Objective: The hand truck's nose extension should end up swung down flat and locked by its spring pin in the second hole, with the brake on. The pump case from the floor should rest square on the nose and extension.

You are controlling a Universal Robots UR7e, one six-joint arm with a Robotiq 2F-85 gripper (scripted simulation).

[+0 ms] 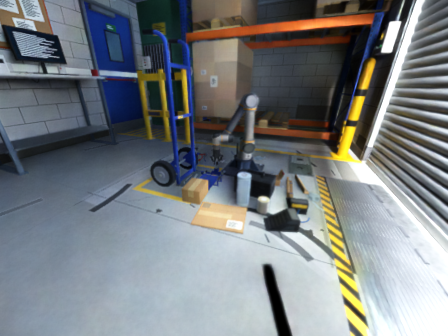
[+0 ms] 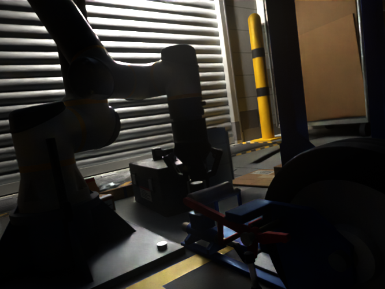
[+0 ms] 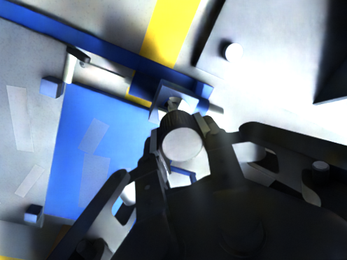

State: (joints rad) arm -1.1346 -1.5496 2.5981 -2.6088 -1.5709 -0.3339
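The hand truck [image 1: 175, 113] stands upright, its blue nose plate [image 3: 101, 139] flat on the floor at its foot. The spring pin's knurled round knob [image 3: 179, 139] sits gripped in my closed gripper [image 3: 182, 141], just in front of the blue bracket [image 3: 178, 96] at the nose's edge. In the second side camera my gripper [image 2: 195, 179] points straight down over the nose hardware [image 2: 214, 199]. The dark pump case [image 2: 157, 183] rests on the floor just behind my gripper, beside my base. A red lever [image 2: 224, 217] crosses low by the wheel [image 2: 329, 211]. The holes are hidden.
The truck's wheel and blue frame upright [image 2: 287, 77] stand close on one side, my arm's base [image 1: 245, 165] on the other. A small carton [image 1: 195, 190], a flat cardboard sheet [image 1: 220, 217], a white cylinder [image 1: 243, 188] and black chocks [image 1: 282, 220] lie in front.
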